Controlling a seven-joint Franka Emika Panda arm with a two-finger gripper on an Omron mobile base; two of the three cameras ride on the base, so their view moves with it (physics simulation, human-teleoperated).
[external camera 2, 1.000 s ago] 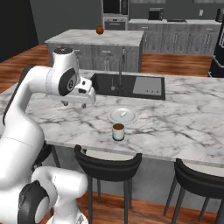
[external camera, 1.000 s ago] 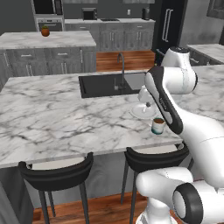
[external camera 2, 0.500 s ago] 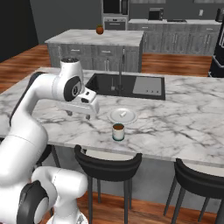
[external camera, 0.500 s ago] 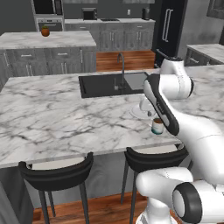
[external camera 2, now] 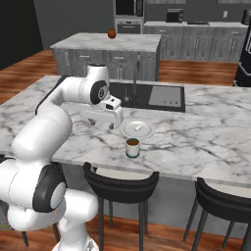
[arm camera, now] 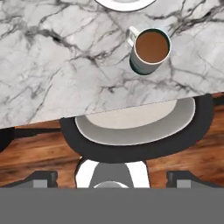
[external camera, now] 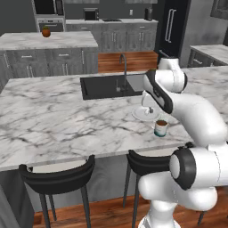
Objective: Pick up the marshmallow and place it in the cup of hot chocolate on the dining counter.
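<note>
One white teal-banded mug of brown hot chocolate [arm camera: 150,51], one round white plate [external camera 2: 138,130] on veined marble counter [external camera: 53,120]; gripper [external camera 2: 112,125] finger spread indeterminable.

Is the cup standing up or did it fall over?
Standing up. The cup sits upright on the counter, brown drink level inside.

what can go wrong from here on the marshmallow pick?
1. The marshmallow is a small white piece on a white plate, so it is easily mislocated or nudged aside.
2. The cup of hot chocolate stands near the dining counter edge above a stool; a bump may tip it off.
3. The gripper sits well above the counter; a sideways approach might push the plate.
</note>
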